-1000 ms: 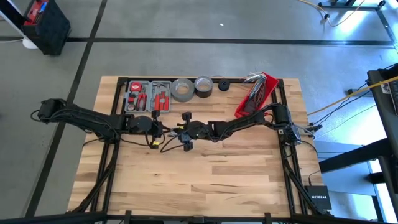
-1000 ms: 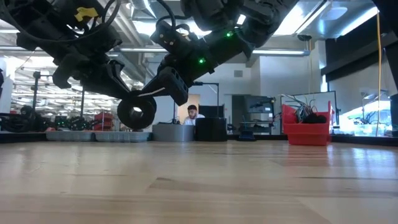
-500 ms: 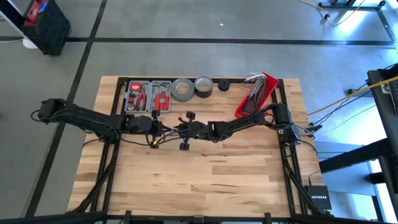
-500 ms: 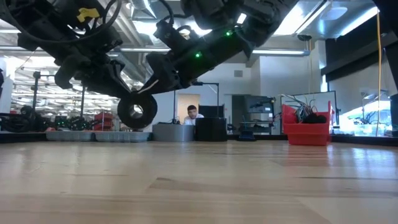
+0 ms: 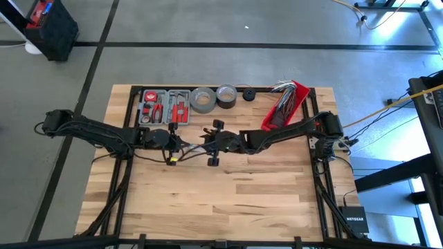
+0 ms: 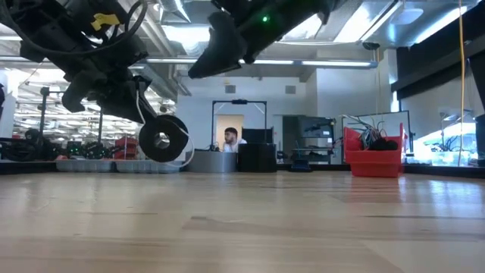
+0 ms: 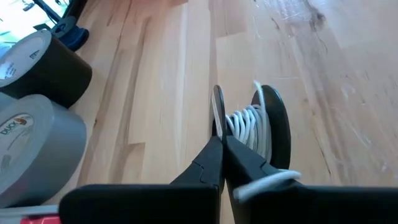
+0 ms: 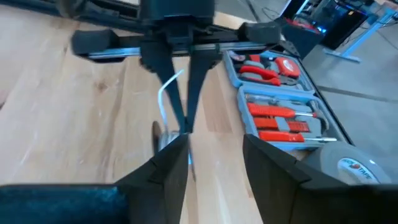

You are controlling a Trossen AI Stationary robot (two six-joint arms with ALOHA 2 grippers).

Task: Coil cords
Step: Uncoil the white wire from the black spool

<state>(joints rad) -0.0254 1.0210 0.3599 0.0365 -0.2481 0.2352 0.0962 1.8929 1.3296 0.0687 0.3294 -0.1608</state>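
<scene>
The left gripper [image 7: 219,134] has its fingers pressed together, pinching one flange of a small black spool [image 7: 273,124] wound with thin white cord [image 7: 245,124]; a loose loop of the cord lies across the gripper. In the low view the spool [image 6: 163,138] hangs just above the wooden table [image 6: 303,220], near the table's middle. The right gripper [image 8: 208,168] faces it with fingers partly open, holding nothing, raised just beside the spool. Beyond lie one grey and one black tape roll [image 7: 34,118]; the nearer label reads "DUCK", only partly legible. A grey tool case [image 8: 280,93] holds red-handled tools. A red bin [image 5: 284,104] of wires stands at the far right. A black box [image 5: 354,221] beside the table reads "NETGEAR".
</scene>
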